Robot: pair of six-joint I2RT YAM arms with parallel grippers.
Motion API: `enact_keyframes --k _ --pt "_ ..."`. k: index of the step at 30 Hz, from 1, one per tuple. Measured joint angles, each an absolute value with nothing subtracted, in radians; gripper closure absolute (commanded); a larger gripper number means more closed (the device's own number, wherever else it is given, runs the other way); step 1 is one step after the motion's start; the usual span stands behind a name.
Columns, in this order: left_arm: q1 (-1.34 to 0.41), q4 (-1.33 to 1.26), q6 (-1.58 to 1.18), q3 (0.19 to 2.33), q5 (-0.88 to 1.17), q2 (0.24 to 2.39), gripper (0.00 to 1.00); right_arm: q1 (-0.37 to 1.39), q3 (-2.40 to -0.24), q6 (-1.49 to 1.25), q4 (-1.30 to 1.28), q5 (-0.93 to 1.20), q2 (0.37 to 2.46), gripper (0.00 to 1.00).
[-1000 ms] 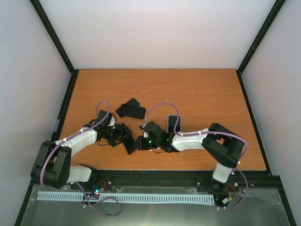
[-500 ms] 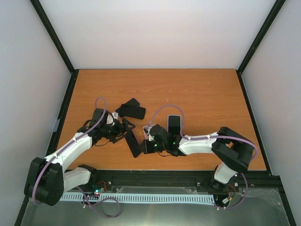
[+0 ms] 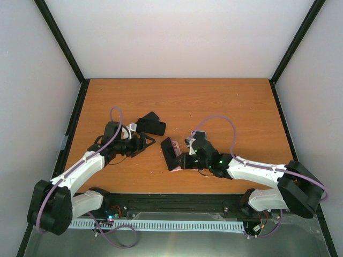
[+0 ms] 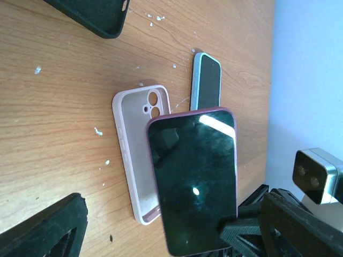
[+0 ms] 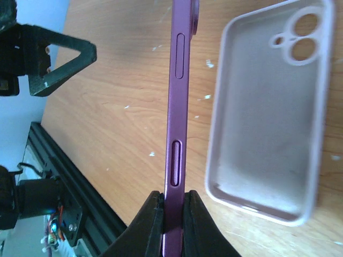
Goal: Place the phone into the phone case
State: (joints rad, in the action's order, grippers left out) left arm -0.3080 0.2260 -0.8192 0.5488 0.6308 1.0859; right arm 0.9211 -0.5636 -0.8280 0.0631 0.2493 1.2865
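The left pincer (image 3: 143, 143) is released: its two fingers stand wide apart with nothing between them, well above the wooden surface (image 3: 230, 101). Just beyond its tips, on the side away from the arm bases, a black case (image 3: 150, 124) lies flat with its hollow side up.

In front of this pincer's open fingers, toward the right arm, is the phone (image 5: 177, 107). It is purple with a dark screen, and it is tilted up on its long edge, so the right wrist camera sees the side with the two buttons. The right pincer (image 5: 174, 217) is clenched on the lower end of this phone, one finger on each face.

The pink case (image 4: 131, 160) lies flat on the surface, hollow side up and camera holes pointing away from the right pincer, just beside the phone on its back side. Whether the phone touches it I cannot tell.

A second phone (image 4: 206, 83) with a pale green rim lies just past the pink case, near the wrist of the right pincer.
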Motion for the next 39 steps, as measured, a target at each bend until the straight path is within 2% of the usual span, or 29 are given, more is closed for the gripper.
enact_keyframes --k 13,39 --pt "-0.308 0.013 -0.827 0.517 0.720 1.308 0.24 0.810 -0.514 -0.827 0.006 0.290 1.263 0.97" --pt "-0.310 -0.181 -0.859 0.493 0.768 1.522 0.29 0.761 -0.519 -0.832 0.186 0.393 1.454 0.97"
